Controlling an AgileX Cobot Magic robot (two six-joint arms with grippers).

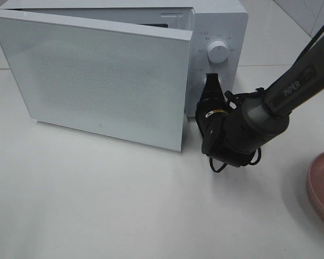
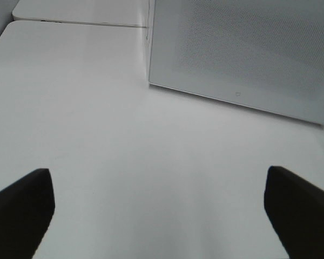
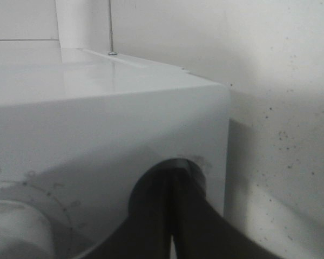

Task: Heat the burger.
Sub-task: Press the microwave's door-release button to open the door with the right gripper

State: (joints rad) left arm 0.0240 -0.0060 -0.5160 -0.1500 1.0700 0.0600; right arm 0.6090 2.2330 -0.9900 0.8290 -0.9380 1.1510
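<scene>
Pink plate [image 1: 323, 183]: nearest, well right of the microwave [image 1: 218, 16].
Left gripper [image 2: 157, 202]: fingers spread wide, holding nothing, facing the microwave's ajar door [image 1: 97, 81].
Right gripper [image 1: 210, 82]: fingers closed together, tips at the microwave's panel just below the dial [image 1: 217, 52].
Burger: hidden; place cannot be told.

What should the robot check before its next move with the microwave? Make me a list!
1. The microwave door is swung open: not ok, it is only ajar.
2. The right gripper is shut, tip at the panel under the knob: ok.
3. The left gripper is open, empty, above the table: ok.
4. The burger is in sight: not ok, no view shows it.
5. Room inside the microwave: cannot tell, the door hides it.
6. The pink plate lies apart from the arm: ok.
</scene>
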